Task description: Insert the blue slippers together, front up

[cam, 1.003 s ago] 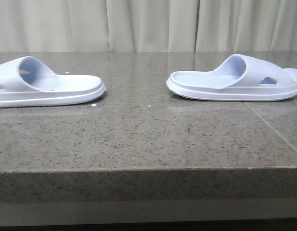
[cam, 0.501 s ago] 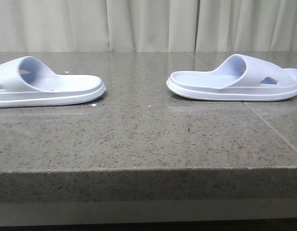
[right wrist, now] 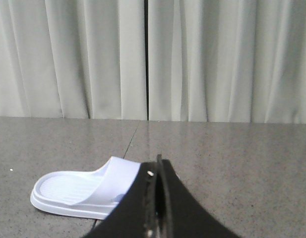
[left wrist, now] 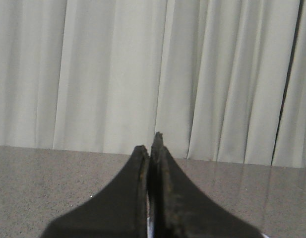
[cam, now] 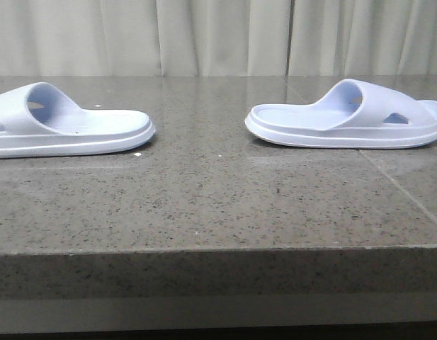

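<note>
Two pale lavender-blue slippers lie flat, sole down, on the grey stone table. The left slipper [cam: 62, 127] is at the left edge of the front view, partly cut off, heel toward the middle. The right slipper [cam: 349, 117] lies at the right, heel toward the middle. Neither gripper shows in the front view. My left gripper [left wrist: 152, 144] is shut and empty above the table; a sliver of pale blue shows beneath its fingers. My right gripper [right wrist: 156, 163] is shut and empty, with the right slipper [right wrist: 83, 191] just beyond and beside its fingers, partly hidden by them.
The speckled grey table [cam: 218, 205] has a front edge low in the front view and a seam line at the right [cam: 402, 191]. Pale curtains [cam: 218, 35] hang behind the table.
</note>
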Controlling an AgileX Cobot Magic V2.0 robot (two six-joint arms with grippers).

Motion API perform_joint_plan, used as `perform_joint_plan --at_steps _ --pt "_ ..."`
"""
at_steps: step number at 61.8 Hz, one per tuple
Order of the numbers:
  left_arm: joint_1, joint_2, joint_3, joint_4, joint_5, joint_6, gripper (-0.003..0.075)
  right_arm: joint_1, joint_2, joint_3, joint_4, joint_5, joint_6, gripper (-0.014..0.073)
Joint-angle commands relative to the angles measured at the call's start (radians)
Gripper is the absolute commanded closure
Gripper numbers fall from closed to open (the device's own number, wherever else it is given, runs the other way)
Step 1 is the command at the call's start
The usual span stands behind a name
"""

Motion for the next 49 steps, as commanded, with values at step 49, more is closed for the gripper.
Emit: perform_joint_plan --at_steps 49 --pt "-0.008 0.546 -0.323 -0.001 0.271 -0.002 0.0741 -0.004 0.525 -0.354 -0.005 0.218 -0.002 0.0660"
